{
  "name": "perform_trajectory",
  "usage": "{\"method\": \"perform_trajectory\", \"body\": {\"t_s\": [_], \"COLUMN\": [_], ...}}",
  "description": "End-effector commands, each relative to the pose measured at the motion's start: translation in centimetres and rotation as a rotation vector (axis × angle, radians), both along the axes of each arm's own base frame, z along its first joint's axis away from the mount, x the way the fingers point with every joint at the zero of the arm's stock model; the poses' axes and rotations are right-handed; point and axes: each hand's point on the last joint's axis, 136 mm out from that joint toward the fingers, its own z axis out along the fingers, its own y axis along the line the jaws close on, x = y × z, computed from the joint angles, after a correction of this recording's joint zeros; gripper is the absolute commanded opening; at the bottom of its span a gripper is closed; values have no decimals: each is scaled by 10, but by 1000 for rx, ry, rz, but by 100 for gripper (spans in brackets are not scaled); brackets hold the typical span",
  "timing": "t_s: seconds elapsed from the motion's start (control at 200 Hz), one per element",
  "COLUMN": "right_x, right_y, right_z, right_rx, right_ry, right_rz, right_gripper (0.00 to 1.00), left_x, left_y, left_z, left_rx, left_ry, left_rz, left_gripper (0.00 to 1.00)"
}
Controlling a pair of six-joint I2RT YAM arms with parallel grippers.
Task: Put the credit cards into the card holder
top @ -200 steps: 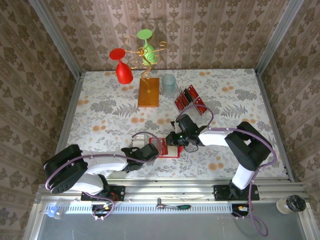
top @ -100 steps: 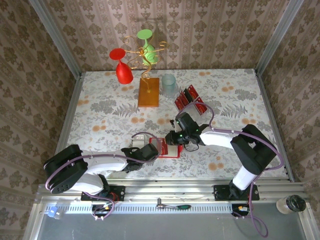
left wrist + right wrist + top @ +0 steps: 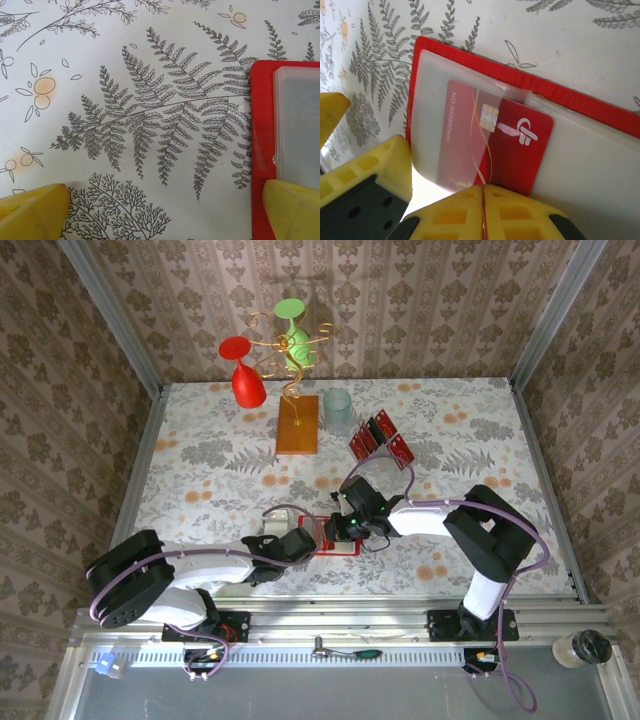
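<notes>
The card holder (image 3: 580,102) lies open on the table, red-bordered with a pale inside and a clear sleeve. One red credit card (image 3: 520,145) lies flat on it, its left half tucked under the sleeve. My right gripper (image 3: 482,192) is shut, its joined fingertips against the card's near edge. My left gripper (image 3: 165,215) is open, straddling the card holder's (image 3: 261,125) left edge, with one finger (image 3: 292,210) over the red border. From above, both grippers, left (image 3: 305,540) and right (image 3: 347,524), meet at the card holder (image 3: 330,540). More credit cards (image 3: 380,440) stand behind.
A clear tiered stand (image 3: 392,448) carries the other cards at centre back. Left of it are a clear cup (image 3: 337,408) and an orange-based wire rack (image 3: 298,425) hung with a red glass (image 3: 245,380) and a green glass (image 3: 296,338).
The right gripper's jaws have closed and its wrist has shifted a little left and nearer over the card holder. The left arm has stayed put.
</notes>
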Motion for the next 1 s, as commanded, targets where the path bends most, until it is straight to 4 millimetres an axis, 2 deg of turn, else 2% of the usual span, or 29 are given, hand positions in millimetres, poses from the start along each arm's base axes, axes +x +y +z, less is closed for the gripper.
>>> {"method": "perform_trajectory", "body": {"t_s": [0.0,0.215,0.345,0.505,0.71,0.99], "right_x": [4,9,13,16,16,20], "right_y": [9,16,21,13,-4,1], "right_z": [-4,-1,13,30,21,15], "right_rx": [4,24,47,8,-122,-143], "right_ry": [8,16,0,-46,-55,-48], "right_rz": [-16,-22,-16,-21,-7,16], "right_gripper": [10,9,9,10,9,9], "left_x": [-2,2,3,3,4,5], "left_y": [5,10,16,21,25,21], "left_z": [5,18,17,12,5,-4], "left_rx": [4,-15,-15,-9,2,16], "left_ry": [-18,-47,-43,-29,-15,12], "left_rz": [0,10,18,22,27,22], "left_gripper": [100,100,100,100,100,100]}}
